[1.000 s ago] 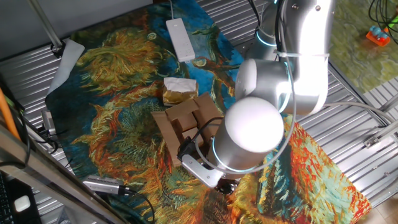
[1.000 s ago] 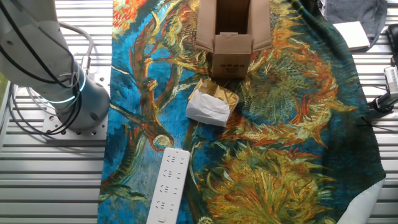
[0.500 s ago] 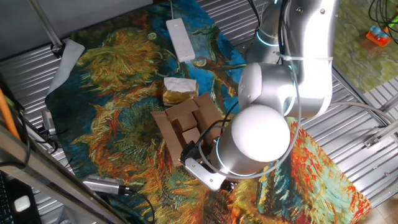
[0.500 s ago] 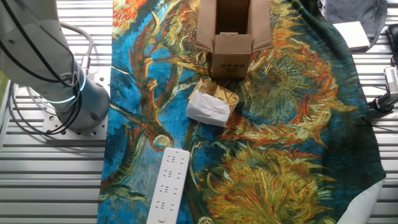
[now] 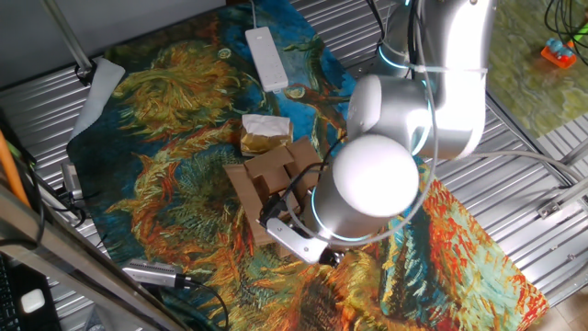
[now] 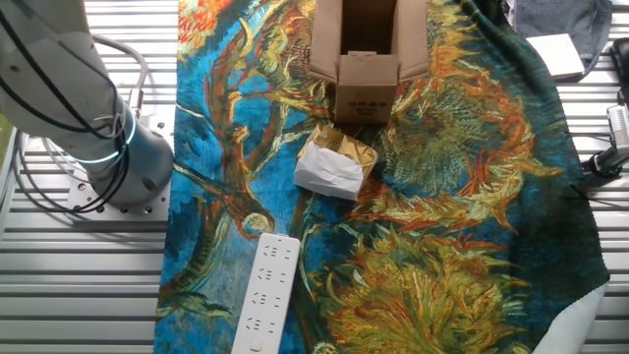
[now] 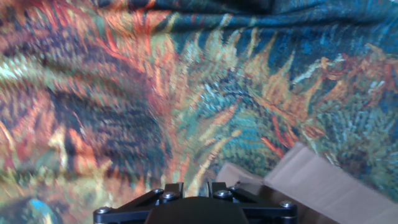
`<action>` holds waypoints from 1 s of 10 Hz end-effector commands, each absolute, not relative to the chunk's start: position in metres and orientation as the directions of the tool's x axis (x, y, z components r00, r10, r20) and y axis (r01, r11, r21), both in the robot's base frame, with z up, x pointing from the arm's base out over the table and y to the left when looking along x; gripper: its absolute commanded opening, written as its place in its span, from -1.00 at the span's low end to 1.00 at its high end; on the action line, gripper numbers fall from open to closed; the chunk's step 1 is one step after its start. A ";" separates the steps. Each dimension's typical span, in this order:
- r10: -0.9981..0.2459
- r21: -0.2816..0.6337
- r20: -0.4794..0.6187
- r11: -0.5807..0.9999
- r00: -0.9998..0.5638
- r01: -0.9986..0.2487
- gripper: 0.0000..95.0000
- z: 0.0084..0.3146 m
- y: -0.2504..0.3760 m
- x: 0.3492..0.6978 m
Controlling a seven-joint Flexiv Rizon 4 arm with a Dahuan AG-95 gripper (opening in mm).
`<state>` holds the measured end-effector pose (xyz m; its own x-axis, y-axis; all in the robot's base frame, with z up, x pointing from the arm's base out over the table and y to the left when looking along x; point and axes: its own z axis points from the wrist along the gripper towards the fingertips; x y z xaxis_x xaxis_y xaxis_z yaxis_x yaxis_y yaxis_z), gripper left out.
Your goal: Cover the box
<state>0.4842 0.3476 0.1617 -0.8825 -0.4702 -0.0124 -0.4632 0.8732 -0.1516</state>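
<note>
The box (image 5: 273, 176) is a small brown cardboard carton standing on the patterned cloth with its flaps spread open. In the other fixed view the box (image 6: 366, 67) is at the top edge, its inside showing. My arm's big white wrist (image 5: 372, 184) hangs over the box's right side and the gripper shows just below and left of it. In the hand view my gripper (image 7: 189, 189) shows only as two dark stubs close together at the bottom edge, with nothing between them. A brown flap of the box (image 7: 323, 186) lies just to their right.
A crumpled white-and-tan paper packet (image 5: 264, 133) lies right beside the box, and it also shows as the paper packet (image 6: 337, 164) in the other view. A white power strip (image 5: 266, 57) lies farther off. The arm's base (image 6: 108, 147) stands on the metal slats left of the cloth.
The arm's wrist has shifted a little up and left, closer over the box. The box, the packet and the power strip have not moved.
</note>
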 end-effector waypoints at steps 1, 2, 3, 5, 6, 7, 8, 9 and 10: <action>-0.480 -0.160 -0.002 0.866 -0.877 -0.474 -0.60 0.162 0.345 0.484; -0.498 -0.172 0.015 0.853 -0.867 -0.493 -0.60 0.162 0.345 0.485; -0.506 -0.177 0.021 0.847 -0.862 -0.501 -0.60 0.162 0.345 0.485; -0.556 -0.211 0.057 0.805 -0.829 -0.555 -0.60 0.163 0.343 0.489; -0.558 -0.210 0.055 0.804 -0.828 -0.556 -0.60 0.163 0.343 0.489; -0.559 -0.209 0.054 0.804 -0.827 -0.557 -0.60 0.163 0.343 0.489; -0.560 -0.209 0.055 0.803 -0.827 -0.558 -0.60 0.163 0.343 0.489; -0.560 -0.208 0.054 0.804 -0.827 -0.558 -0.60 0.163 0.343 0.489; -0.560 -0.208 0.053 0.803 -0.827 -0.558 -0.60 0.163 0.343 0.489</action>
<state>0.4888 0.3426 0.1631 -0.8268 -0.5599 0.0531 -0.5576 0.8037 -0.2076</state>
